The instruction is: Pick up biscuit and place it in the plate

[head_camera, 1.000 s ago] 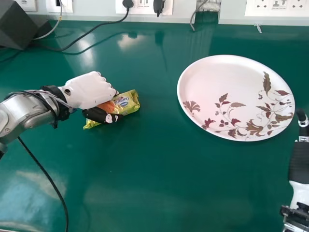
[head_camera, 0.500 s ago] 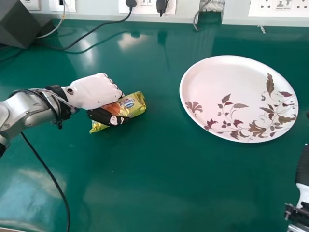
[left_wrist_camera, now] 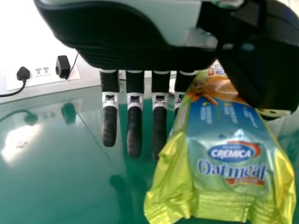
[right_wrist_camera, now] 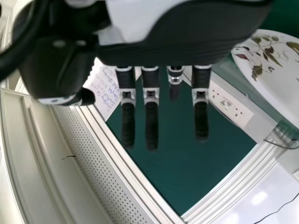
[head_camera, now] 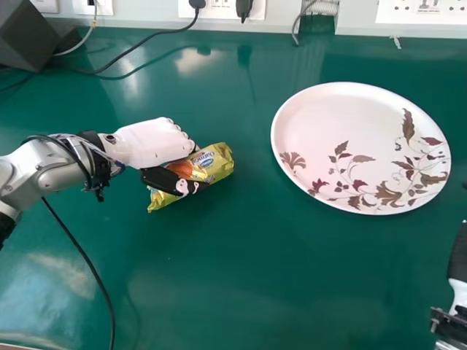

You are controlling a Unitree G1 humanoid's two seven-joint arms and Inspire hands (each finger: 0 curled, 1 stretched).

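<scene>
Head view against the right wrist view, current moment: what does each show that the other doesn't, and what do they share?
Head view: the biscuit packet in the left hand, and the dark box at the far left.
Right wrist view: a sheet with handwriting and a perforated panel.
Both: the leaf-patterned plate, green table and wall sockets.

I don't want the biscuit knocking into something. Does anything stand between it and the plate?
Nothing visible does. In the head view, green tabletop runs from the biscuit packet, in the left hand, to the plate.
</scene>
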